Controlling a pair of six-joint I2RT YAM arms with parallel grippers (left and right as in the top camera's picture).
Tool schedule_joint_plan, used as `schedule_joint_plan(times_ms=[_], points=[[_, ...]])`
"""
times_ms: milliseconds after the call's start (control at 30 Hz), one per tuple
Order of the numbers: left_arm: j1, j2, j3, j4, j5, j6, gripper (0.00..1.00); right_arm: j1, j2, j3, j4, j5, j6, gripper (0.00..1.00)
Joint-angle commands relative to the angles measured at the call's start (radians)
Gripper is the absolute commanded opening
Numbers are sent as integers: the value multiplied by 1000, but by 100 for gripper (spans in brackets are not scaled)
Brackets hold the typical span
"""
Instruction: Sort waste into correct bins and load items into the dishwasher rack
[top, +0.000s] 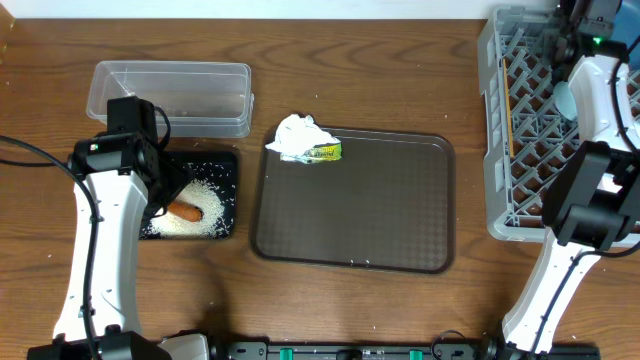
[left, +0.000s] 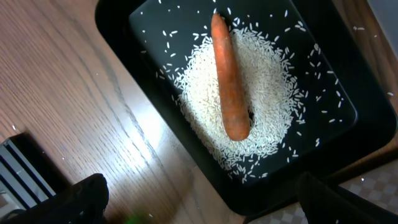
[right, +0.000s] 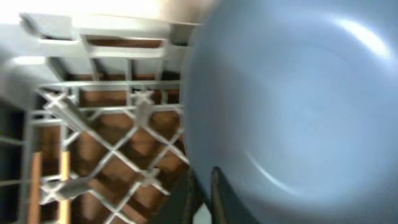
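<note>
At three o'clock, the right gripper (right: 207, 194) pinches the rim of a round blue bowl (right: 298, 106) in the grey lattice plastic rack (top: 492, 150). At nine, the left gripper (left: 205, 208), fingers spread, hangs above the small orange carrot (left: 229, 81) in the shallow black tray (left: 336, 93).

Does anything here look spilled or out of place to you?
Rice is strewn across the black tray well beyond its heap, where the carrot lies. The crumpled tissue hangs over the brown tray's corner, partly on the table.
</note>
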Motion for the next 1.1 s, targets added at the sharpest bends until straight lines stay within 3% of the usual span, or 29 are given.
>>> schedule_joint_plan(times_ms=[0, 300, 633, 700, 733, 767, 833, 900, 1067], points=[[3, 0, 11, -3, -19, -5, 99, -10, -2, 8, -24, -78, 69, 1], [3, 0, 11, -3, -19, -5, 99, -66, -138, 8, -58, -449, 142, 1], [3, 0, 11, -3, -19, -5, 99, -250, -200, 8, -83, -981, 264, 1], [3, 0, 11, -3, -19, -5, 99, -272, -200, 8, -128, -975, 252, 1], [3, 0, 11, -3, -19, -5, 99, -276, -200, 8, -172, -919, 212, 11], [3, 0, 11, -3, -19, -5, 99, -273, -200, 8, -223, -842, 129, 30], [3, 0, 11, -3, -19, -5, 99, -255, -200, 8, -271, -731, 32, 47], [3, 0, 11, -3, -19, -5, 99, -231, -200, 8, -287, -705, -41, 54], [3, 0, 11, -3, -19, -5, 99, -172, -195, 8, -306, -640, -114, 60]])
